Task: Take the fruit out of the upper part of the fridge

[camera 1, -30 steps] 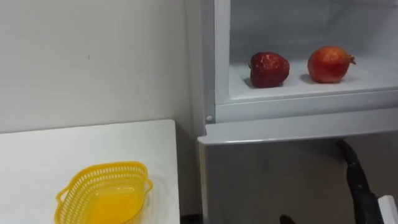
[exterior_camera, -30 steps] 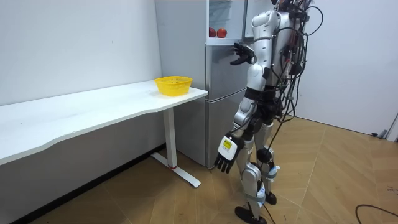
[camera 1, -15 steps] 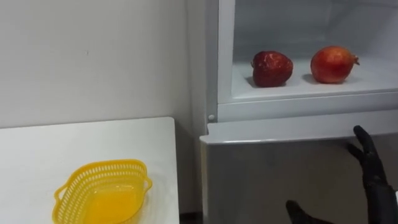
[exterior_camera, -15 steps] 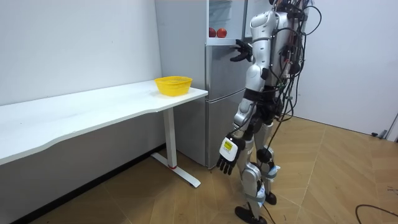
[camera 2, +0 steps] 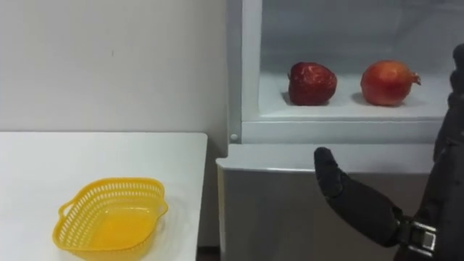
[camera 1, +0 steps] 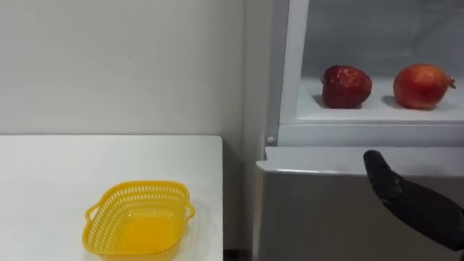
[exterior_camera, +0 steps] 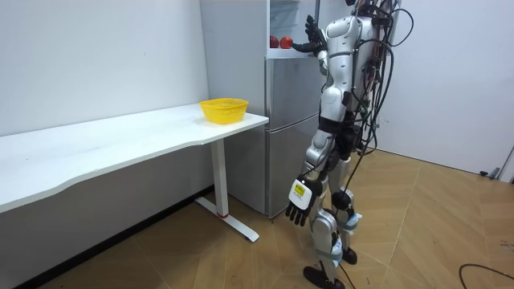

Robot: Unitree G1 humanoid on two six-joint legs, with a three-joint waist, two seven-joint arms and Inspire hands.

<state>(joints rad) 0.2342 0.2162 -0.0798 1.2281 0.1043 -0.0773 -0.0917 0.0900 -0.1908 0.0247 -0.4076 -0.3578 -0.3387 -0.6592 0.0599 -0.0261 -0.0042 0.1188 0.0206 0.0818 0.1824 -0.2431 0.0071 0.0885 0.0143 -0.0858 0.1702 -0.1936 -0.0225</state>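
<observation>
Upper right, the pomegranate (camera 2: 389, 83) lies on the fridge shelf (camera 2: 348, 109), its crown pointing right; the right hand (camera 2: 444, 174) is held below it, fingers spread apart.

The right hand (camera 2: 362, 204) has climbed the front of the fridge (exterior_camera: 283, 120). A second ago, in the room view, it was level with the top edge of the fridge's lower door. Now the hand (exterior_camera: 309, 36) is raised before the open upper compartment, its fingers straight and spread. In the eye views it was then a dark shape low against the lower door. Now its thumb reaches that door's top edge and its fingers (camera 2: 455, 94) stand in front of the upper compartment. The left hand (exterior_camera: 299, 201), hanging low, has swung slightly away from the fridge. The head camera has turned, so the fridge sits farther right in the left eye view.
</observation>
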